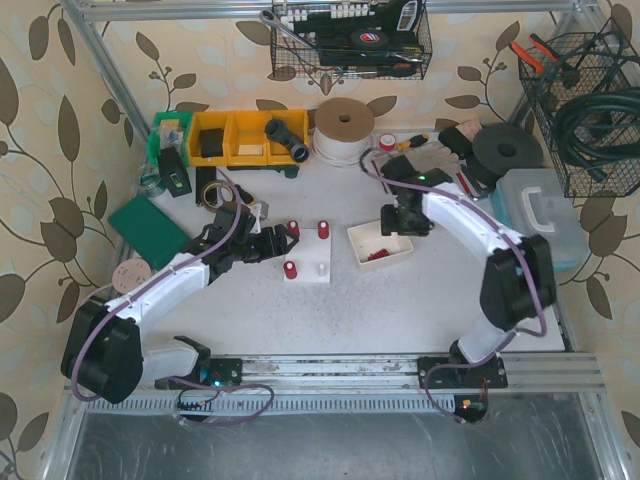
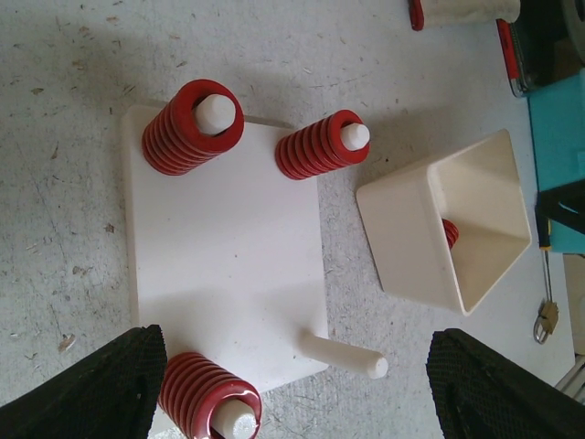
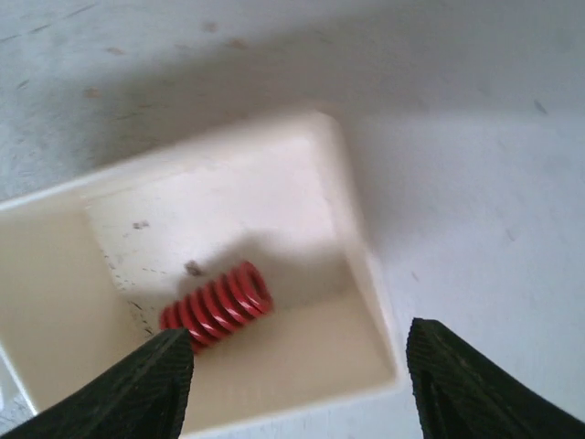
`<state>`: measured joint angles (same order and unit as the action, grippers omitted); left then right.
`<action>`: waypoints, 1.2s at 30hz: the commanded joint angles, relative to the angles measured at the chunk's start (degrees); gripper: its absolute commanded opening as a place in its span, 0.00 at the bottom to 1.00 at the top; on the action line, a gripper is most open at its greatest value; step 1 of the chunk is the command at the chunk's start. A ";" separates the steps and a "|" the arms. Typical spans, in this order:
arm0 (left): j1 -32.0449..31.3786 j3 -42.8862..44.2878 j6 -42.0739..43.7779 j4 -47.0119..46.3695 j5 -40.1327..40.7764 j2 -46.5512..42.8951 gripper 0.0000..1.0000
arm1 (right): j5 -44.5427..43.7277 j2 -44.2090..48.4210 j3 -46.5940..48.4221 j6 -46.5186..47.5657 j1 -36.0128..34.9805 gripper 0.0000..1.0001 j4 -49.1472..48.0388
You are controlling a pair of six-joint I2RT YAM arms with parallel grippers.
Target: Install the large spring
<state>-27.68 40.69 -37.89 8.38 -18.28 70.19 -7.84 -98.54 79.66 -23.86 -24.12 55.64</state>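
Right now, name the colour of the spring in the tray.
The spring is red; right wrist view shows it best.

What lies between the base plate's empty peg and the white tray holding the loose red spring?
Only bare grey tabletop; the left wrist view shows the empty peg and the white tray apart.

Clear drop from above into the tray [image 2: 407,229]; walled in on all four sides. Tight between tray and base plate [image 2: 228,238]. Open to bare peg [image 2: 345,355] from near and right; blocked left and far by red springs [image 2: 190,128]. Bare table [image 1: 340,315] near of both.
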 commanded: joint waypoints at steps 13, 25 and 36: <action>0.92 -2.72 0.72 -5.15 -3.26 -5.67 0.81 | 8.49 21.11 -22.42 -44.12 2.32 0.75 -8.56; 1.57 -3.22 0.90 -6.00 -5.01 -6.10 0.82 | 6.62 11.58 -19.12 -47.78 1.62 0.69 -11.12; 2.17 -3.33 0.27 -6.28 -5.26 -5.47 0.82 | 3.00 8.86 -18.59 -43.95 -0.56 0.10 -7.93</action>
<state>-26.20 37.21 -37.82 4.29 -22.22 65.54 -2.07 -88.82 59.27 -70.65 -24.84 44.07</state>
